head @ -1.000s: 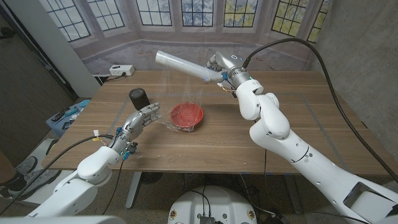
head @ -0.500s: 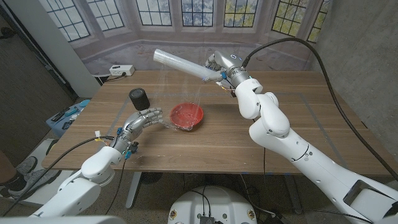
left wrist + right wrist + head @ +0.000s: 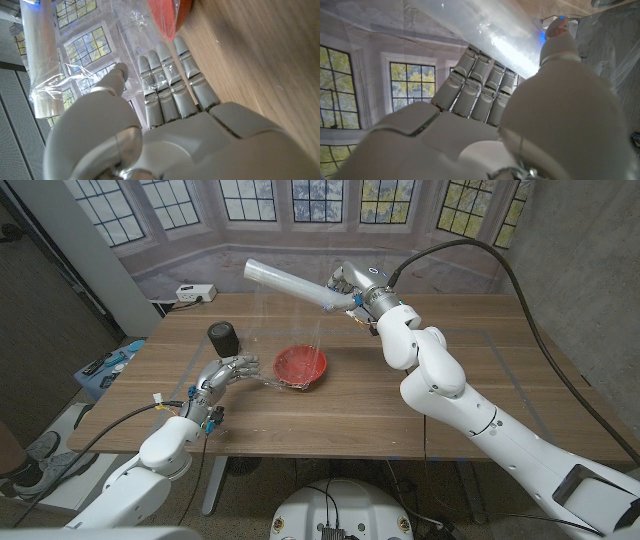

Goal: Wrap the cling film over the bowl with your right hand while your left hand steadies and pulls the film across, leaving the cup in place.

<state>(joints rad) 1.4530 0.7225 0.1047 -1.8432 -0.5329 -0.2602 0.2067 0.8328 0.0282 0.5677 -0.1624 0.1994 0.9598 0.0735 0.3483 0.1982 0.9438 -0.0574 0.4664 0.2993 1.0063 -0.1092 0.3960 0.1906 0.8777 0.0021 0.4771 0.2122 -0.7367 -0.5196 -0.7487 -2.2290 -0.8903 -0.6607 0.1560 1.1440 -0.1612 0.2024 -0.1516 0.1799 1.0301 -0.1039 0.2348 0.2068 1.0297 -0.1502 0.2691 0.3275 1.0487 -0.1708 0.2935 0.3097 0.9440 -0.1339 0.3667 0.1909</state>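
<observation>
Head view showed, nearest to the robot, the left hand (image 3: 228,372) low over the bench (image 3: 500,395), its fingers (image 3: 243,365) reaching toward the red bowl (image 3: 301,366) just beside them on the robot's right. In the left wrist view the thumb and the fingers (image 3: 167,75) stood apart beside a crinkled edge of the cling film (image 3: 127,55), so this hand seemed about to pinch the free end of the film close to the bowl's near rim. The black cup (image 3: 224,337) stood a little behind this hand, apart from the bowl and from the film. Farther back and higher, the right hand (image 3: 350,287) held the roll (image 3: 288,282) in the air above the far side of the bench; in the right wrist view its fingers (image 3: 477,82) were closed around the tube. The long axis of the roll ran across the bench, from the right hand toward the robot's left, and the sheet hung from it down to the left hand, passing over the bowl. I judged that the coming move depended on this: the bowl lay under the stretched sheet, between the two hands, so the roll had to come down behind the bowl while the left hand kept the near edge low.
</observation>
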